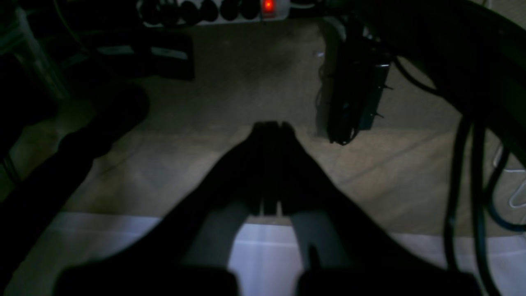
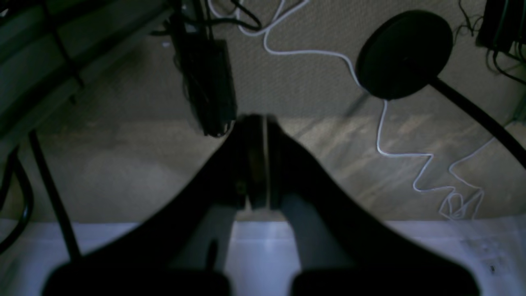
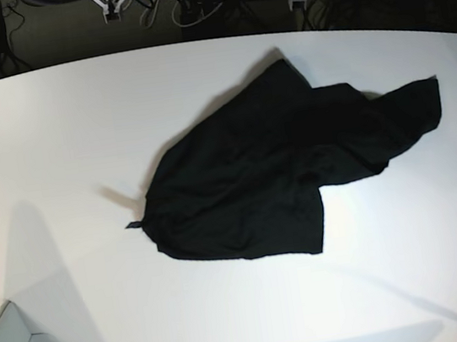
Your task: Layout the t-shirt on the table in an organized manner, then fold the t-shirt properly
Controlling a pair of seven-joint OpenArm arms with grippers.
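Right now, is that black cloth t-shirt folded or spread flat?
Neither: the black cloth t-shirt lies crumpled on the smooth white table, bunched with overlapping folds and one part trailing toward the table's edge.

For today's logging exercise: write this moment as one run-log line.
t-shirt: crumpled, unfolded | table: shirt lies on it | left claw: shut, empty | right claw: shut, empty

Dim room. Beige carpeted floor [image 2: 123, 172] is lying in shadow; a white cable [image 2: 386, 135] is snaking across it beside a round black stand base [image 2: 404, 53]. A power strip [image 1: 230, 10] is glowing red.
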